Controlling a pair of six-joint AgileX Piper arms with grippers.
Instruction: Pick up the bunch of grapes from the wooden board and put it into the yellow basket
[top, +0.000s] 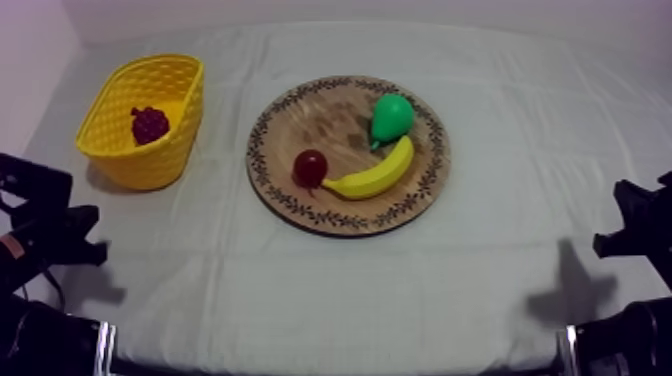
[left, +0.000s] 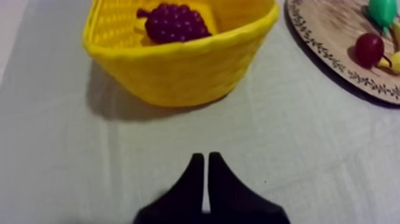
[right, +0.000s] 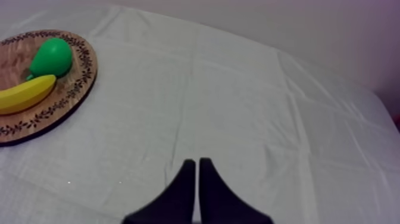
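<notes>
Top view: grapes (top: 150, 124) in yellow basket (top: 140, 165); probably light, stiff, bumpy, grab mid-cluster. Closed, empty: left gripper (left: 206, 158), right gripper (right: 197, 162).

Soft light from above falls on the counter (top: 520, 250), dimmer and violet toward the edges. The yellow basket (top: 150, 160) throws a soft-edged shadow on its near side, the wooden board (top: 320, 125) a dark one under its near rim; the pear (top: 391, 116) carries a pale sheen.

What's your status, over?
Tools shut, empty: left tool facing yellow basket, right tool well away from wooden board. Task done: grapes inside basket. Nothing obstructing.
</notes>
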